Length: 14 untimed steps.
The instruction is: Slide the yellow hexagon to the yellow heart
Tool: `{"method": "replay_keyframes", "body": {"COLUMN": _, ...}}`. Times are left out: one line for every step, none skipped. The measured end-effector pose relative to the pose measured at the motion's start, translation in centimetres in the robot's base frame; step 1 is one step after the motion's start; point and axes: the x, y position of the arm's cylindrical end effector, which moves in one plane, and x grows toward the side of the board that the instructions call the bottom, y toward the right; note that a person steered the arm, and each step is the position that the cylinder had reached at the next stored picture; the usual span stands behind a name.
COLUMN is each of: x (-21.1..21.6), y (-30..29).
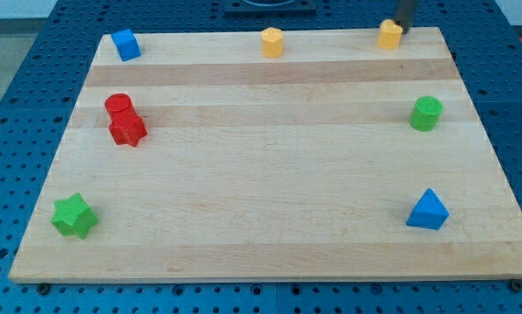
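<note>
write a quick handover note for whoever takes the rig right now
My tip: at the view's top right, right at the upper right side of a yellow block; whether it touches cannot be told.
Job's things: that yellow block sits at the board's top edge, right of centre; the other yellow block sits at the top edge near the middle. The one near the middle is the hexagon and the one by my tip the heart.
Done: the two yellow blocks are not yet together; a clear gap separates them.
Left: slide the hexagon along the top edge to the heart.
</note>
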Motion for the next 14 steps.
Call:
{"method": "replay_keyframes", "body": {"x": 1.0, "y": -4.8}}
{"method": "replay_keyframes", "body": {"x": -0.8, "y": -5.8}}
{"method": "replay_keyframes", "body": {"x": -0.8, "y": -9.8}}
{"method": "replay_keyframes", "body": {"x": -0.8, "y": -18.6}}
{"method": "replay_keyframes", "body": {"x": -0.7, "y": -25.4}}
{"method": "replay_keyframes", "body": {"x": 0.2, "y": -26.1}}
{"method": "replay_keyframes", "body": {"x": 0.6, "y": -20.0}}
{"method": "replay_keyframes", "body": {"x": 0.6, "y": -13.1}}
{"method": "replay_keyframes", "body": {"x": 0.2, "y": -15.8}}
{"method": "replay_keyframes", "body": {"x": -0.6, "y": -22.4}}
{"method": "replay_keyframes", "body": {"x": 1.7, "y": -24.1}}
{"method": "replay_keyframes", "body": {"x": 3.8, "y": -19.2}}
{"method": "replay_keyframes", "body": {"x": 3.8, "y": -10.2}}
{"method": "replay_keyframes", "body": {"x": 3.8, "y": -8.0}}
